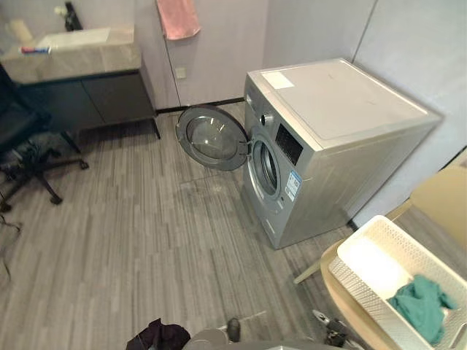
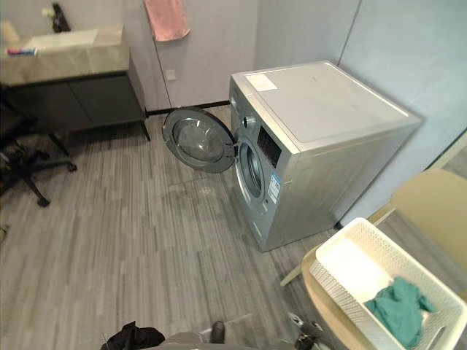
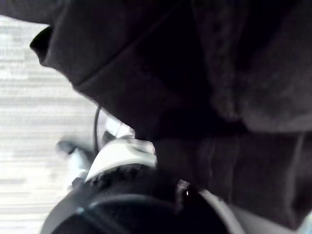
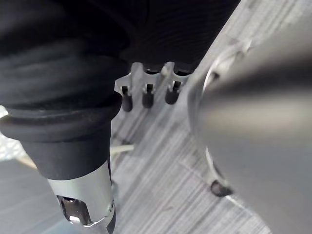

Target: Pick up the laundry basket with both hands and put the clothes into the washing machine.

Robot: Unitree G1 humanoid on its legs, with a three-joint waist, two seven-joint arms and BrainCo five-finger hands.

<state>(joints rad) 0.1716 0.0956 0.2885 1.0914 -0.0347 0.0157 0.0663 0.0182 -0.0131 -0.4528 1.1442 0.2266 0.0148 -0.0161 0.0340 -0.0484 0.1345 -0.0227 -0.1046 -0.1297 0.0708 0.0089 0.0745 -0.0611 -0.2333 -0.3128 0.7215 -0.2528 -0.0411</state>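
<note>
**Basket waits on a chair, both hands low and clear of it**

The white laundry basket [image 1: 355, 293] sits on the seat of a tan chair [image 1: 336, 305] at the robot's lower right. Its near end is cut off at the edge of the head views. A teal cloth [image 1: 422, 305] lies crumpled in the near part of it. Farther in there is a pale patch [image 1: 372, 266], which may be a white cloth or the bare bottom; I cannot tell which. Behind the basket, the chair's back [image 1: 441, 200] is partly cut off at the right edge.

The silver washing machine [image 1: 343, 102] stands near the chair in the corner, apart from it. Its round door [image 1: 211, 138] is swung wide open to the left. The drum opening [image 1: 266, 169] is seen at a steep angle, so the inside cannot be made out.

The right hand [image 4: 147, 92] hangs over the grey plank floor [image 1: 146, 233], its fingers loose and holding nothing. The left hand [image 1: 157, 337] is at a dark cloth at the bottom edge of the head views. Its own wrist view is blurred and dark, so I cannot tell whether it is open or closed.

Across the room, a sink counter [image 1: 73, 55] stands against the far wall. A pink towel [image 1: 179, 18] hangs beside it, cut off at the top. A black office chair [image 1: 22, 138] is half out of view on the left.
</note>
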